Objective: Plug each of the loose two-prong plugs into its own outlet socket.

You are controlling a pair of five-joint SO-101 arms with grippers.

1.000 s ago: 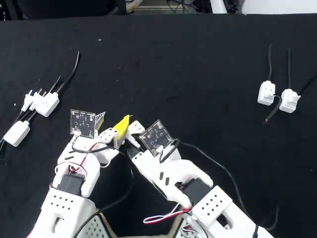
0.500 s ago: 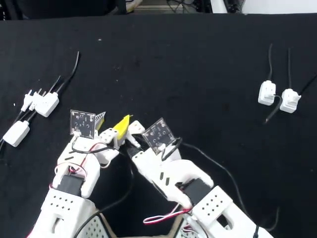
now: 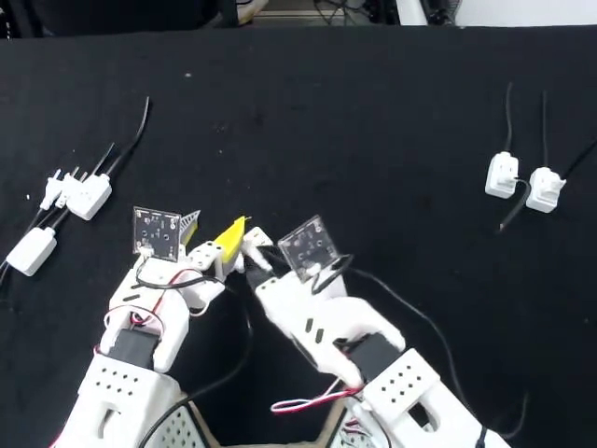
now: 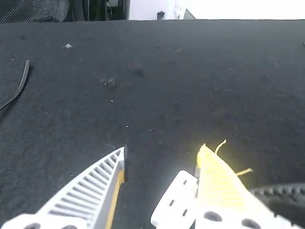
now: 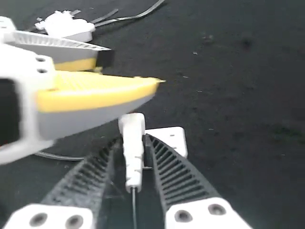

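Black cloth covers the bench (image 3: 326,121), and the two arms meet over its near side, a little left of centre. The right gripper (image 5: 132,140) is closed on a narrow white plug (image 5: 132,126). Its black ribbed fingers (image 5: 171,176) press the plug from both sides, and the plug's thin dark cord (image 5: 133,202) runs back between them toward the wrist. Just past the plug's far end a flat white outlet socket (image 5: 169,138) lies on the cloth. Whether plug and socket touch cannot be told.

The left gripper (image 4: 162,150) stands partly open and has hold of nothing. Its white ribbed finger (image 4: 90,195) is on the left and its yellow finger (image 4: 219,186) on the right. The same socket lies between them, close against the yellow finger, with its slotted face turned up. From the right wrist, that yellow finger crosses just beside the top of the held plug.

Seen from above, the plug and socket sit together as a small white patch where the two grippers meet.

Well apart from the arms, near the left edge of the bench, a cluster of white plug pieces (image 3: 75,191) lies with black cords trailing toward the far side. Another white block (image 3: 33,250) lies nearer, just beside them. Toward the right edge two more white pieces (image 3: 504,175) and (image 3: 546,189) sit side by side, each with a black cord running toward the far edge.
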